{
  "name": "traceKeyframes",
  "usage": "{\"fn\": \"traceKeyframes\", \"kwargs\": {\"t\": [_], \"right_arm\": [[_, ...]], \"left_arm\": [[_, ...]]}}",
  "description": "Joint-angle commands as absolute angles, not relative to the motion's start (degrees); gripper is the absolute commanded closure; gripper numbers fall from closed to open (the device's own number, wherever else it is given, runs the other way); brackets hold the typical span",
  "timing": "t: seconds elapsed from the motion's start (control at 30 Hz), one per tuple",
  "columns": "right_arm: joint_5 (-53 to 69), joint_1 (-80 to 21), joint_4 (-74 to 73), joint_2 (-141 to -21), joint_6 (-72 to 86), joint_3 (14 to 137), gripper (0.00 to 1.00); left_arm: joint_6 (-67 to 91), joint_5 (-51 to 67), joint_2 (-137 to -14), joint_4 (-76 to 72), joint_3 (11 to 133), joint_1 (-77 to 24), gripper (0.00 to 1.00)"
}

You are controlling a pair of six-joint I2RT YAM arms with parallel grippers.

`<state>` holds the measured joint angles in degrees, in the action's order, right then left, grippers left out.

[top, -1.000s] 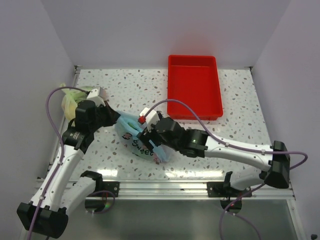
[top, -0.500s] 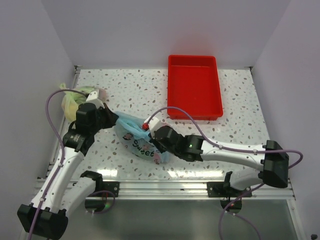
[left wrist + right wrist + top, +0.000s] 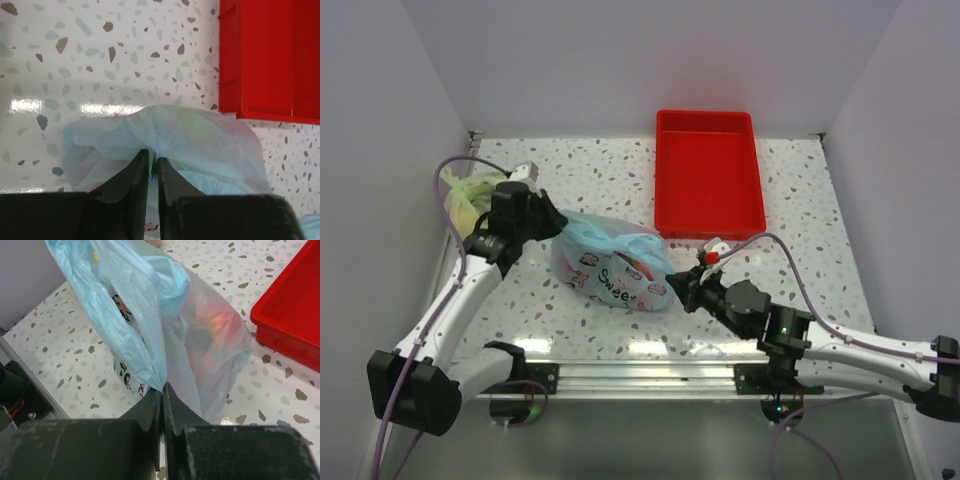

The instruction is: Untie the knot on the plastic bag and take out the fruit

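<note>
From above, the plastic bag (image 3: 610, 265) lies left of the red tray (image 3: 710, 185), with the left gripper (image 3: 552, 222) at its far-left edge and the right gripper (image 3: 672, 283) at its near-right corner. The left wrist view shows that claw pinching pale blue film, the bag bulging just beyond its tips. The right wrist view shows the other clamped on a gathered fold.
</note>
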<state>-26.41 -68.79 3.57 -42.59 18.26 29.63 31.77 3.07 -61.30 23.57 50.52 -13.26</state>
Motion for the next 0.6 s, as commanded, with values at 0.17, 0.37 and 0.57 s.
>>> {"fn": "traceKeyframes", "kwargs": {"t": [0.17, 0.37, 0.57], "right_arm": [[-25.8, -68.6, 8.7, -49.7, 17.5, 33.1, 1.0], [-27.5, -68.6, 9.3, -56.1, 13.6, 39.3, 1.0], [-28.7, -68.6, 8.4, -60.5, 12.5, 44.5, 1.0]], "left_arm": [[35.5, 2.3, -55.8, 23.2, 55.9, -11.8, 0.19], [38.1, 2.5, -46.0, 30.7, 52.9, -14.8, 0.0], [40.2, -4.9, -44.8, 30.2, 47.9, -29.5, 0.0]]}}
